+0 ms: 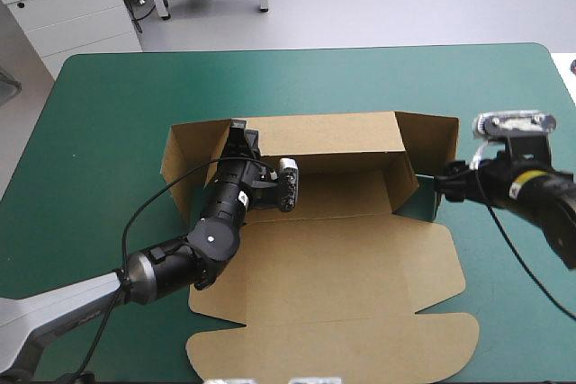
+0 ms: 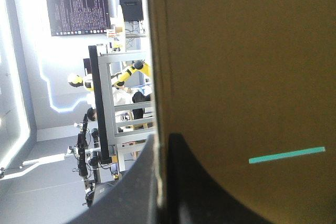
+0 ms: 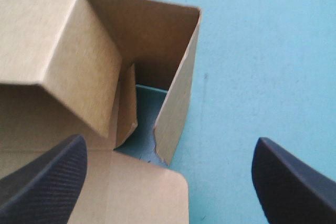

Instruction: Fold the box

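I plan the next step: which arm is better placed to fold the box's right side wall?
Right. The right end effector, open, is just beside that wall; the left end effector is shut on the box at its other end.

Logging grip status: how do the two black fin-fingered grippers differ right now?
The left gripper is shut on a raised wall of the brown cardboard box; the right gripper is open, holding nothing. The left grips at the box's left rear corner; the right hangs at its right end. Both have broad black fingers.
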`<action>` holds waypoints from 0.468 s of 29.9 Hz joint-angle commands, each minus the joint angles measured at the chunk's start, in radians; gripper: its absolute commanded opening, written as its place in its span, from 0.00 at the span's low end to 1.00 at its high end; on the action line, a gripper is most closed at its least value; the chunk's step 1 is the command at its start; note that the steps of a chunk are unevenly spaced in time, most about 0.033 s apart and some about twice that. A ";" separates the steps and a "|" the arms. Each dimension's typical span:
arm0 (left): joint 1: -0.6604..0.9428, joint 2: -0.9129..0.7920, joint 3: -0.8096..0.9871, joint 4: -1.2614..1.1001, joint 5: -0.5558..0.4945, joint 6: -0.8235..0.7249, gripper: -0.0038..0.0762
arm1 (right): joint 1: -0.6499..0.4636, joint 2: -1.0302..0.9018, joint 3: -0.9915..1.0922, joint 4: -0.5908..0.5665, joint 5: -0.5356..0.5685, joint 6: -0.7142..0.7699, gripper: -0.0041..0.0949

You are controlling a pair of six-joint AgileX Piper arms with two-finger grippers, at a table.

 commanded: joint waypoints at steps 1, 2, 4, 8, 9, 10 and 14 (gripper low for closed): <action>0.003 -0.035 -0.022 0.083 0.050 -0.001 0.04 | -0.050 0.119 -0.190 -0.034 0.014 -0.029 0.84; 0.003 -0.035 -0.022 0.083 0.050 -0.001 0.04 | -0.075 0.169 -0.253 -0.018 0.052 -0.060 0.84; 0.003 -0.035 -0.022 0.083 0.044 -0.001 0.04 | -0.120 0.243 -0.343 0.026 0.103 -0.111 0.84; 0.003 -0.035 -0.022 0.083 0.036 -0.001 0.04 | -0.233 0.387 -0.515 0.195 0.182 -0.239 0.84; 0.003 -0.035 -0.022 0.083 0.036 -0.001 0.04 | -0.252 0.412 -0.545 0.234 0.193 -0.264 0.84; 0.003 -0.035 -0.022 0.083 0.034 -0.001 0.04 | -0.273 0.445 -0.580 0.277 0.204 -0.285 0.84; 0.003 -0.035 -0.022 0.083 0.008 -0.001 0.04 | -0.318 0.580 -0.699 0.371 0.310 -0.341 0.84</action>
